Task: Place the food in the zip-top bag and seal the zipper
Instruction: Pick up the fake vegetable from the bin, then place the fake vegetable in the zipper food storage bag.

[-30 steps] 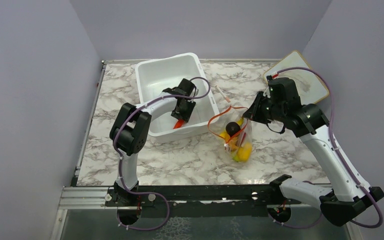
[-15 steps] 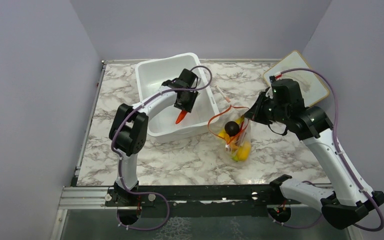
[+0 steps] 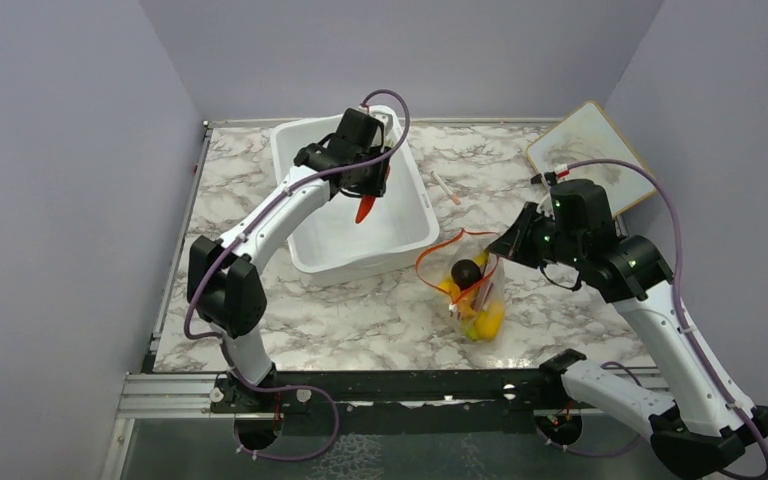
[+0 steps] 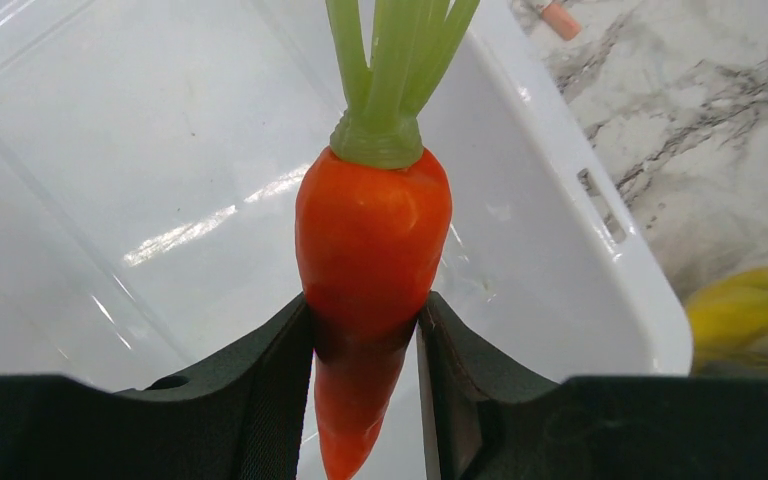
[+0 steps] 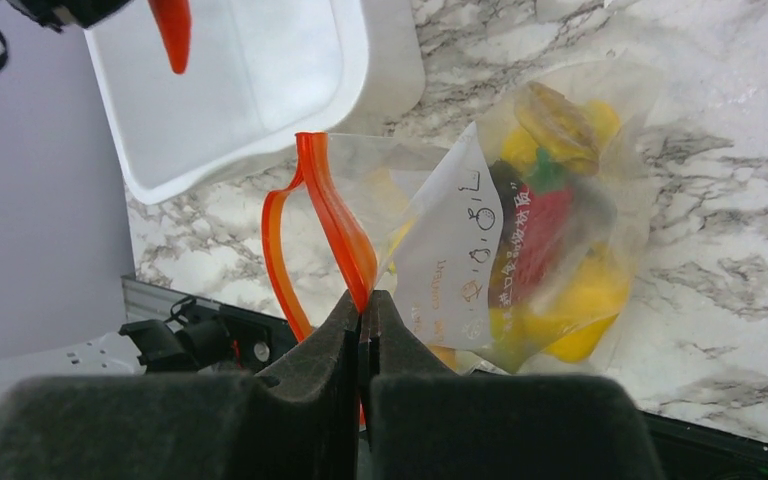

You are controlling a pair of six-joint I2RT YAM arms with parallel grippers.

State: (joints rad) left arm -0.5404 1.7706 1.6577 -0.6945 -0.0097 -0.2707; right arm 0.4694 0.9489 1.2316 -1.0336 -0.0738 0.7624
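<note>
My left gripper is shut on the orange carrot with a green top and holds it in the air above the white tub; in the left wrist view the carrot hangs between my fingers. My right gripper is shut on the red-orange zipper of the clear zip-top bag and holds its mouth open and lifted. The bag holds yellow food, a red piece and a dark brown round fruit.
The wood-framed whiteboard lies at the back right. A small white-and-red stick lies on the marble table between tub and bag. The tub's floor lies below the carrot.
My left gripper has lifted the carrot out of the tub and moved it up and towards the back. My right gripper has shifted slightly nearer with the bag's rim.
</note>
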